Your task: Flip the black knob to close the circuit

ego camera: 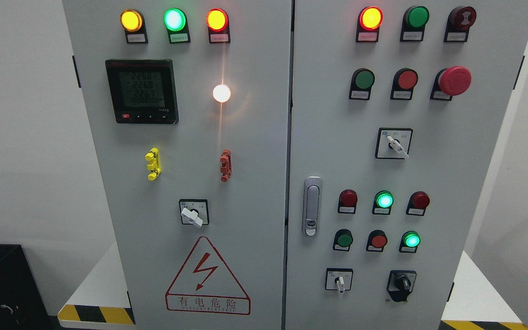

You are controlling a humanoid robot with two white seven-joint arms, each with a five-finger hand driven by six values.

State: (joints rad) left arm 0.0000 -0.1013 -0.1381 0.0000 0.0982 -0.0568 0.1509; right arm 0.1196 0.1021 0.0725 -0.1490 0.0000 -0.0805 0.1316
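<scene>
The black knob [402,284] sits at the lower right of the grey electrical cabinet's right door [456,192], its handle pointing roughly straight up and down. Left of it is a white-handled selector switch [339,280]. Neither of my hands nor arms shows anywhere in the head view.
The right door carries rows of red and green lamps and buttons, a red mushroom stop button [454,80], a white selector [394,144] and a silver door latch [311,206]. The left door [255,192] holds a meter [141,90], lit lamps, a white selector [193,213] and a red warning triangle [207,277]. A black box [2,284] stands at lower left.
</scene>
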